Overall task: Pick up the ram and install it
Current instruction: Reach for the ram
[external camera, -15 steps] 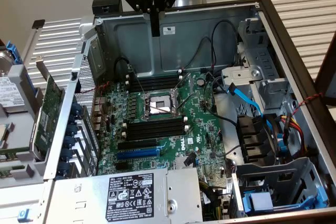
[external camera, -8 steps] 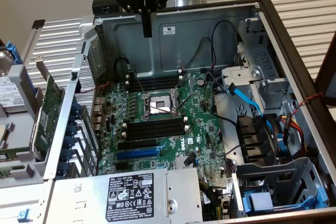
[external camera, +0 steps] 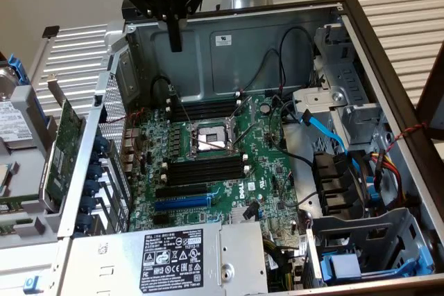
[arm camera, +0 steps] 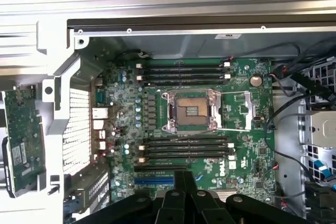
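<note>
– Your gripper [arm camera: 184, 178] sits closest to the wrist camera, and its black fingers [arm camera: 177, 183] are pressed together, pad against pad.

– Where does it hang?

– In the exterior view you have the gripper [external camera: 176, 43] high over the open case [external camera: 388, 95], close to the back wall and above the far group of memory slots [external camera: 205, 110]. It hangs clear of the board.

– And the board under it?

– Your motherboard [external camera: 274, 171] lies flat in the case with the processor socket [external camera: 210, 136] in the middle. A group of long black slots with white end clips runs on each side of the socket. The near group [external camera: 205, 169] lies just beside a blue slot [external camera: 182, 202].

– The ram?

– I cannot tell you where the ram lies, but the memory slots are empty. The broad green expansion card [external camera: 66, 145] stands on edge outside the case, at the exterior view's left. The power supply [external camera: 173, 258], with its black label, lies along the case's near side.
</note>
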